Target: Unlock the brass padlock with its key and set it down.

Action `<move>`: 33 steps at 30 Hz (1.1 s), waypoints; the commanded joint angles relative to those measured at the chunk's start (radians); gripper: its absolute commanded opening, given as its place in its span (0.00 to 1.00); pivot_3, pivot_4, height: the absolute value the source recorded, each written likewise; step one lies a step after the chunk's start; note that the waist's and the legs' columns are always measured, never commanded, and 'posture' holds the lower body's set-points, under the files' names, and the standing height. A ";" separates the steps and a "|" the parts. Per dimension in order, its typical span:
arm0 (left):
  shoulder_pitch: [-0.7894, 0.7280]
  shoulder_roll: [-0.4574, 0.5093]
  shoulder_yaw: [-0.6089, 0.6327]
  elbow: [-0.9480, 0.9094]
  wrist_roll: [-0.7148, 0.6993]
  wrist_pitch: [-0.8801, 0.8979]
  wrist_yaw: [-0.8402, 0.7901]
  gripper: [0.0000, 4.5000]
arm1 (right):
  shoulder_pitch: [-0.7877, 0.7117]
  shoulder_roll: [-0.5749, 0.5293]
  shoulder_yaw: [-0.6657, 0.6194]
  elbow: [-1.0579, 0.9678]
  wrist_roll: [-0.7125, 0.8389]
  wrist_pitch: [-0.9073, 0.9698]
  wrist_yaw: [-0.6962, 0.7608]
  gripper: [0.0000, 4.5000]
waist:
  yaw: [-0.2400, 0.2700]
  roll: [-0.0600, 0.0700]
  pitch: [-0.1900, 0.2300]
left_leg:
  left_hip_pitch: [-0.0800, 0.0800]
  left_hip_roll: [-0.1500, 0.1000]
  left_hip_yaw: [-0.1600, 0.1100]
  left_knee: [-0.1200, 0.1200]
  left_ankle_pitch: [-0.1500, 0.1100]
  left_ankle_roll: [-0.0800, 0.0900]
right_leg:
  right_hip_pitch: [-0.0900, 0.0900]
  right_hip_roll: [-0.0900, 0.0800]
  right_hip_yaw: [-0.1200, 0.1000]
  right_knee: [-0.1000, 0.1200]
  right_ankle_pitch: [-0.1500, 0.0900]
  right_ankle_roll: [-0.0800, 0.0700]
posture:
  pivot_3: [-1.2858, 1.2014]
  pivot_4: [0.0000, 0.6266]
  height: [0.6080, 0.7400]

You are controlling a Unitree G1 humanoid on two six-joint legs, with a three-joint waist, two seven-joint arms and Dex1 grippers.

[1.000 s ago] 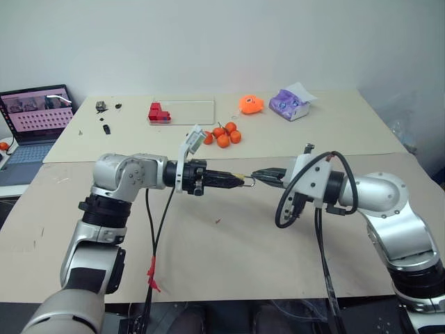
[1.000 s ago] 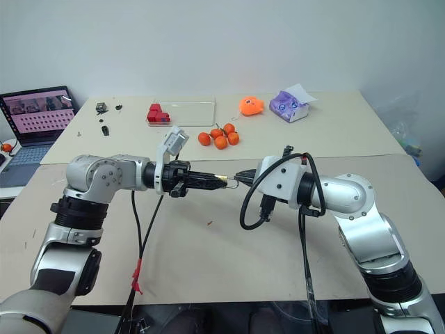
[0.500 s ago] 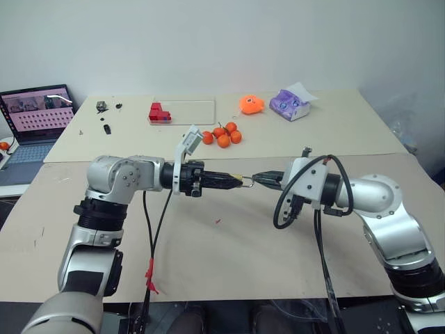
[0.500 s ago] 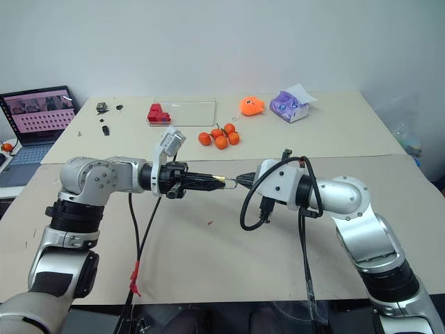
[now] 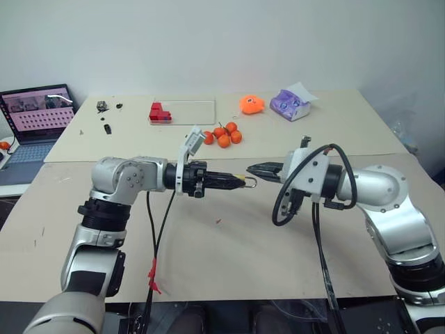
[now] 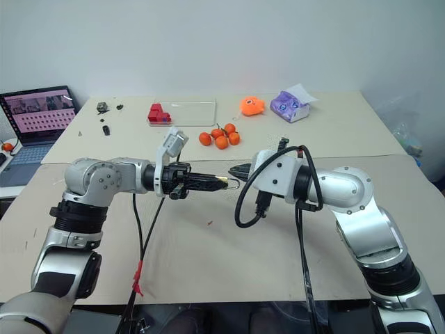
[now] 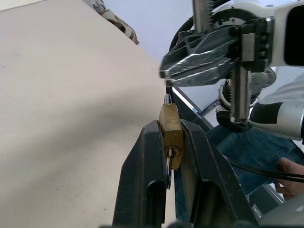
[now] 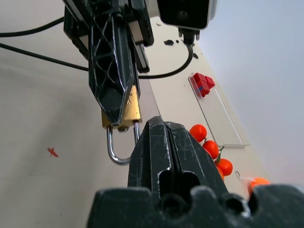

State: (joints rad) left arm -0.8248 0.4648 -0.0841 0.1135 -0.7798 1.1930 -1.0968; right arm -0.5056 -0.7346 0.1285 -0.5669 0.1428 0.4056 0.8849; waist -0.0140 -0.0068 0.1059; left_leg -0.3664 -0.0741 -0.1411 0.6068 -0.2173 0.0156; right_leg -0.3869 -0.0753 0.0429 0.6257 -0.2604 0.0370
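My left gripper (image 5: pixel 238 180) points toward the right arm and is shut on the brass padlock (image 5: pixel 242 181), held above the table. In the left wrist view the padlock (image 7: pixel 170 118) sits clamped between the two black fingers (image 7: pixel 147 161). A thin silvery piece that looks like the key (image 7: pixel 168 166) hangs at its keyhole. The silver shackle (image 8: pixel 116 151) sticks out past the fingertips. My right gripper (image 5: pixel 252 168) is shut with nothing in it. Its tip hovers just above and beside the shackle, apart from it.
Small orange fruits (image 5: pixel 222 136) lie behind the grippers. Farther back are red blocks (image 5: pixel 159 112), an orange toy (image 5: pixel 251 105) and a purple tissue pack (image 5: pixel 292 104). A laptop (image 5: pixel 35 111) stands at the far left. A red speck (image 5: pixel 217 221) lies on the tan table (image 5: pixel 208 264).
My right gripper has lifted a little off the shackle tip, where it was before. The left gripper and padlock have stayed in place.
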 commanded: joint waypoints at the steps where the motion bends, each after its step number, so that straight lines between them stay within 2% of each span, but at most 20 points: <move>1: -0.020 -0.001 0.005 -0.005 -0.002 -0.031 -0.019 0.00 | 0.000 -0.016 -0.031 -0.061 0.020 0.020 -0.006 0.01 | 0.000 0.000 0.000 | 0.000 0.000 0.000 0.000 0.000 0.000 | 0.000 0.000 0.000 0.000 0.000 0.000 | 0.52 0.24 1.00; 17: -0.035 0.021 0.007 -0.026 -0.020 -0.013 -0.040 0.00 | 0.085 -0.035 -0.027 -0.060 0.008 -0.019 -0.022 0.01 | -0.001 0.000 0.000 | 0.000 0.000 0.000 0.000 0.000 0.000 | 0.000 0.000 0.000 0.000 0.000 0.000 | 0.52 0.24 1.00; 33: -0.050 0.030 0.029 -0.064 -0.047 0.019 -0.021 0.00 | 0.072 -0.012 0.031 0.040 -0.015 -0.138 0.010 0.01 | -0.001 0.000 0.000 | 0.000 0.000 0.000 0.000 0.000 0.000 | 0.000 0.000 0.000 0.000 0.000 0.000 | 0.52 0.24 1.00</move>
State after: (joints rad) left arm -0.8456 0.4868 -0.0934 0.0862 -0.7939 1.2124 -1.1115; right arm -0.4171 -0.7547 0.1501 -0.5204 0.1307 0.3005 0.8865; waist -0.0152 -0.0069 0.1060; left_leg -0.3661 -0.0741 -0.1408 0.6069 -0.2173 0.0156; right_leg -0.3868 -0.0750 0.0429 0.6260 -0.2604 0.0370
